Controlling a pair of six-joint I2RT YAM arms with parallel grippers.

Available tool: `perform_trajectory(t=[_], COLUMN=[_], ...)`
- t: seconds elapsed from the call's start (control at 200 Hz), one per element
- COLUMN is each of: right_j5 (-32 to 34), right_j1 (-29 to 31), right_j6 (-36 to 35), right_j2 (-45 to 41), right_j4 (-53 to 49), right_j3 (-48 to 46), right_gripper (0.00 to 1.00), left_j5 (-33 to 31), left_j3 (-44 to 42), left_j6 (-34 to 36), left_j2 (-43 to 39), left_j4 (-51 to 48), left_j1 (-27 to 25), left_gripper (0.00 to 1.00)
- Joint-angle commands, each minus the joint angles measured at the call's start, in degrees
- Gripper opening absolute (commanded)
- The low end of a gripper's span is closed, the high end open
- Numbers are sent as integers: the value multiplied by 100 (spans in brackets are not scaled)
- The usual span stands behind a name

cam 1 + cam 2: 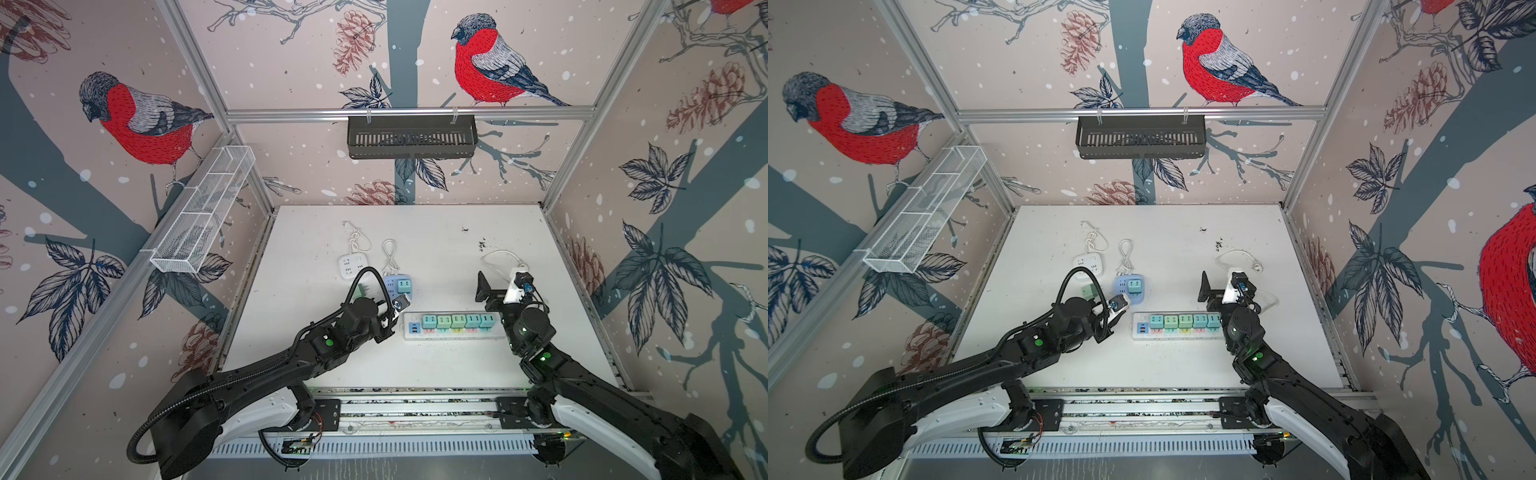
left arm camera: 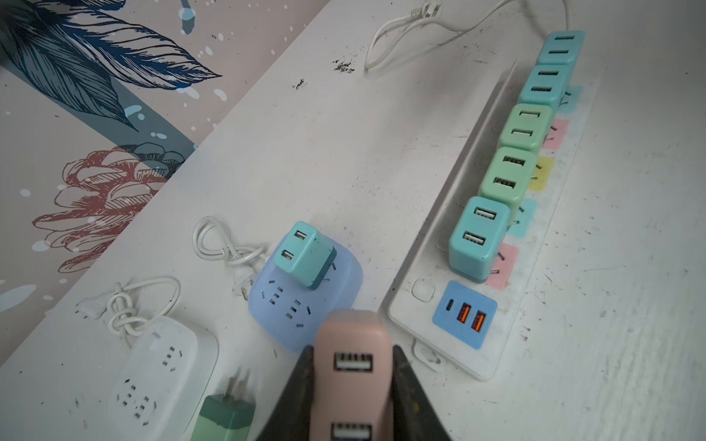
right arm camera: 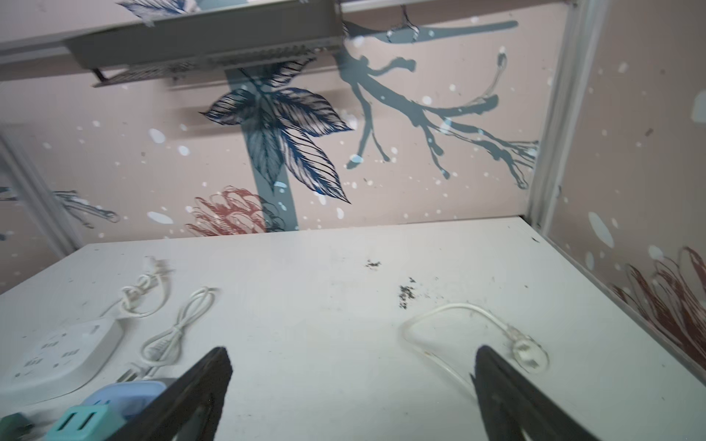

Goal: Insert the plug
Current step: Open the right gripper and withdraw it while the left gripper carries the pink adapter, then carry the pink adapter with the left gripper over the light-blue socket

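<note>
A white, scuffed table (image 1: 436,249) is seen in both top views. Towards its front, a long power strip (image 1: 457,336) is laid crosswise, and a row of five chargers (image 2: 508,175), teal and green, is seated in its sockets. A blue USB panel (image 2: 464,315) is set at the strip's left end.

The right tool (image 3: 353,355) is held raised near the right end of the strip and is pointed at the back wall. Its jaws are spread wide and nothing is held between them.

The left tool (image 2: 351,355) is held just off the strip's left end. Its jaws are closed on the pink plug (image 2: 351,366), which is gripped on both sides with its two USB ports turned towards the wrist camera. The plug's prongs are hidden, so how close they are to any socket cannot be told.

Just behind the pink plug, a blue socket block (image 2: 305,317) is placed, with one teal charger (image 2: 303,254) plugged into it. A white socket block (image 2: 164,366) is placed beside it, further left. A green plug (image 2: 223,416) is laid loose on the table next to the white block, with its prongs bare.
</note>
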Motion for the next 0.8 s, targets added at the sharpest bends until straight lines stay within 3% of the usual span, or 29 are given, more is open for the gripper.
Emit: perform_trajectory(t=[0.0,0.19,0.48,0.796], right_j5=[237,190,-180,-371], right_j1=[-262,-561,-867,-993], right_j6=[639,910,1108,1161], right_j2=[256,292,615,500], right_j4=[-58,37,-181,-163], right_j3=[35,-82,133,57], right_gripper=[100,100,100,100], left_j5=[-147,-319,276,1989], left_j3=[121,292,701,1508], left_j6=[385,855,1436,3110], left_j2=[162,522,1032,1826], left_j4=[68,-77,-449,-1305], left_j1=[-4,75,841,1878], left_gripper=[0,0,0,0])
